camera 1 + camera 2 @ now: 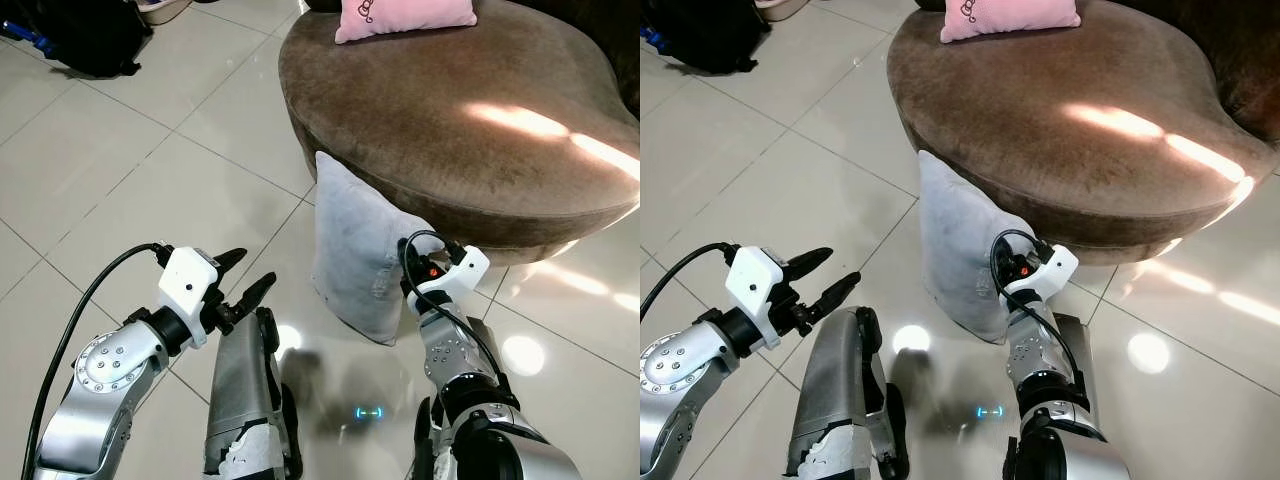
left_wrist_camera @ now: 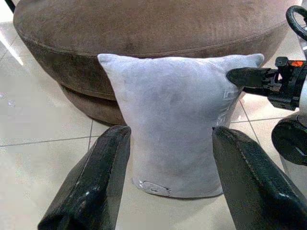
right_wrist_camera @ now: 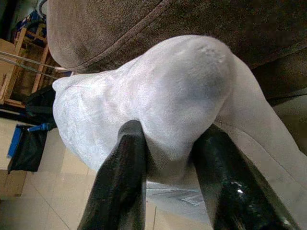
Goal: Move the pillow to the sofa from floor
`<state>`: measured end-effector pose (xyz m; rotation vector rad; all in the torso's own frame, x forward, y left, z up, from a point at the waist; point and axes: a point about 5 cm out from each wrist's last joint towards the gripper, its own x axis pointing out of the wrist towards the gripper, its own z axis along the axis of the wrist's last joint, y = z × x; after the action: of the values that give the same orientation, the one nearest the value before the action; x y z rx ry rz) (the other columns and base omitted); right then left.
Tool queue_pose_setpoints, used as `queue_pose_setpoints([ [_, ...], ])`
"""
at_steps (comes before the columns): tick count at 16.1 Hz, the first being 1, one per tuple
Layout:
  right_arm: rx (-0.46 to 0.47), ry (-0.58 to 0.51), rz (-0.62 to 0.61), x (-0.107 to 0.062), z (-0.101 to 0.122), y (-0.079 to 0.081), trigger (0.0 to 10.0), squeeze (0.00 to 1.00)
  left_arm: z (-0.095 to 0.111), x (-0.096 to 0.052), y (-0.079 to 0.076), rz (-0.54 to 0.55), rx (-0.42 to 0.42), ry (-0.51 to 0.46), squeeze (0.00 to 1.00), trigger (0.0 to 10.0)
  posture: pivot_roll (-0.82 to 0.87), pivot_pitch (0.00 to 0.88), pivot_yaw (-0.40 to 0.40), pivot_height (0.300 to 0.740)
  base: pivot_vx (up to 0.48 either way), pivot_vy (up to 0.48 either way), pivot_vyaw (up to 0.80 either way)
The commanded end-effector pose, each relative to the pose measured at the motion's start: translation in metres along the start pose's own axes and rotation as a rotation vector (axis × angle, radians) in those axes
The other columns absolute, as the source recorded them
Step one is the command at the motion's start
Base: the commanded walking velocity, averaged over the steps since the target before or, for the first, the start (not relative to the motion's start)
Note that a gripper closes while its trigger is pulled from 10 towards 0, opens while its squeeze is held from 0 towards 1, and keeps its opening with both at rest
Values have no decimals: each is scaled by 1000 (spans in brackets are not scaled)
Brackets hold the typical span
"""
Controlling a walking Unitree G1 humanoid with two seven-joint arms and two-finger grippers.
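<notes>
A light grey pillow stands upright on the tiled floor, leaning against the front of the round brown sofa. My right gripper is at the pillow's right edge, shut on a bulging fold of the fabric, one black finger on each side. My left gripper hovers open a short way left of the pillow, clear of it. In the left wrist view the pillow sits framed between the spread fingers, with the right gripper's finger at its upper corner.
A pink pillow lies at the back of the sofa seat. A black bag sits on the floor at the far left. My own legs are low in view. Glossy tiles stretch open to the left.
</notes>
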<state>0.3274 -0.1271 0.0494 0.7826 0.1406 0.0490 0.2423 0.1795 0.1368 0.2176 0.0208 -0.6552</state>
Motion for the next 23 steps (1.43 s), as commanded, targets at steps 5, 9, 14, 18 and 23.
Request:
queue_pose_setpoints([
  [5,21,11,10,-2,-6,2,0,0,0,-1,-1,-12,14,12,0,10000,171,284,138,495,0,0,0],
  [9,27,10,14,-2,-6,2,0,0,-1,1,-2,-11,12,10,0,10000,171,270,134,495,0,0,0],
  [14,50,-19,56,1,0,8,0,0,-5,5,-2,6,2,5,0,10000,145,226,118,495,0,0,0],
  [18,69,-102,249,-11,25,46,0,0,-7,14,-10,36,-41,-47,0,10000,69,143,85,495,0,0,0],
  [23,10,-274,293,-57,78,88,0,0,0,21,-16,161,-82,-115,0,10000,-7,53,70,495,0,0,0],
])
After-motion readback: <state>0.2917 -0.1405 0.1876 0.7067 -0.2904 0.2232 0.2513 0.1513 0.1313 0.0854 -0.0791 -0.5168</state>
